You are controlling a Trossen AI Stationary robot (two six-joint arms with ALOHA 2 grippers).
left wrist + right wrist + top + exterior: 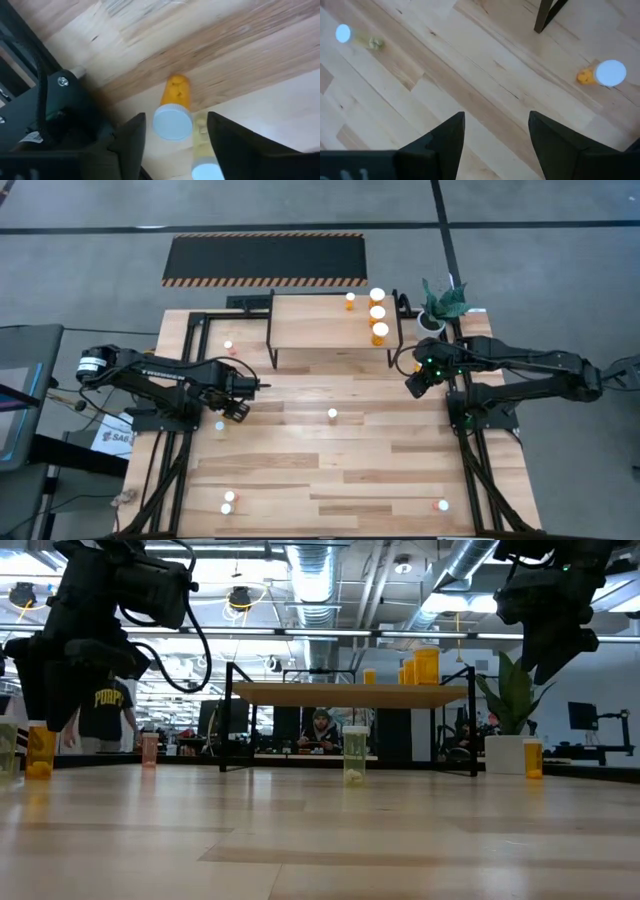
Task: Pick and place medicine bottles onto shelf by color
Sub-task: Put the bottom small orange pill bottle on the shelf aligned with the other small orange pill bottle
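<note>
Nearest the camera, stray bottles [229, 501] stood unsorted on the surface [330, 470]. Mid-surface, left tool [175, 132] hung open over an orange bottle [174, 114], apparently to grasp it; right tool [496, 130] open, empty. Farthest, shelf [310, 325] held orange bottles [378, 312] grouped at one end.

The plank table [330, 470] carries the shelf [315, 325] (four orange bottles [378, 315] on it) and scattered bottles [332, 415].

Lighting is even and bright from overhead; in the low view the ceiling lights [238, 600] at upper frame glare white, leaving both arms as dark silhouettes. The tabletop [320, 840] at lower frame is soft, with pale reflections. In the left wrist view an orange bottle [175, 107] is blurred at centre, with dark shadow at lower left.
</note>
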